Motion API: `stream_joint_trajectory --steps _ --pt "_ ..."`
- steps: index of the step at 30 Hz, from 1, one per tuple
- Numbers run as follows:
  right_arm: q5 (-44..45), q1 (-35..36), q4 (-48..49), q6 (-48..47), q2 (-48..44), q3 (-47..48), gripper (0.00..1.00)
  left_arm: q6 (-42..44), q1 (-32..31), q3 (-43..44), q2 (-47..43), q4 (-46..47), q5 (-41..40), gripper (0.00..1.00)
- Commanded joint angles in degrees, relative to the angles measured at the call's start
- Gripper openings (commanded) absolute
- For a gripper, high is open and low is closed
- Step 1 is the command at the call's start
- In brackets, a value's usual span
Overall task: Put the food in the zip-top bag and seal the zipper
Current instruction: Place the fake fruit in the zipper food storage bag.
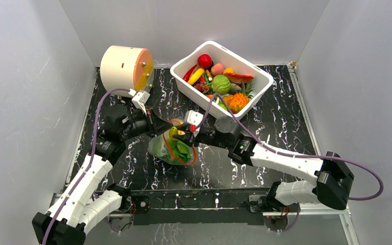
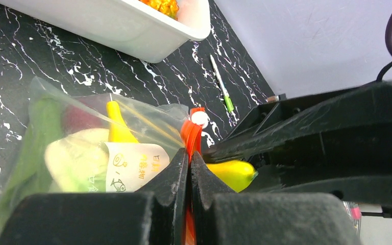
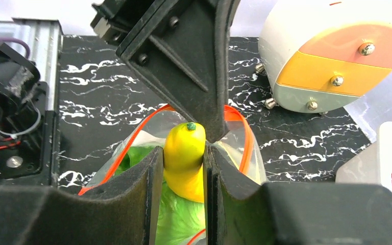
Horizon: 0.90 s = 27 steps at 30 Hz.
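The clear zip-top bag (image 1: 173,148) lies mid-table with green leafy greens (image 3: 184,219) inside. My left gripper (image 2: 189,158) is shut on its orange-red zipper strip (image 2: 191,133) and holds the mouth up and open. My right gripper (image 3: 182,155) is shut on a yellow toy fruit (image 3: 185,163) and holds it in the bag's open mouth, right beside the left gripper's fingers (image 3: 194,56). The same yellow piece shows in the left wrist view (image 2: 230,172). More food (image 1: 219,81), red, orange, yellow and green pieces, fills the white tub (image 1: 258,89).
A cream cylinder with an orange face (image 1: 125,66) stands at the back left, close behind the left arm. The white tub sits at the back centre. A green-tipped pen (image 2: 220,84) lies on the black marbled table (image 1: 275,122). Grey walls enclose three sides.
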Motion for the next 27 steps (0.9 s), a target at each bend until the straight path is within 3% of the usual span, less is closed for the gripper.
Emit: stream_joint_trajectory --steps 1,11,19,27 --pt "8.9 2.5 1.1 -7.9 1.7 -1.6 0.17 -1.8 -0.2 2.9 -0.8 4.4 3.7 0.0" --pt "11.4 4.9 6.7 -15.0 0.6 -6.5 0.17 -1.2 -0.2 2.5 -0.6 3.4 4.5 0.0" --pt "13.2 5.2 4.9 -20.9 2.0 -6.2 0.18 -3.0 -0.1 2.5 0.0 4.0 5.1 0.0" --pt "14.4 5.3 6.9 -20.5 5.3 -7.7 0.29 -3.9 -0.1 2.0 0.2 5.1 5.8 0.0"
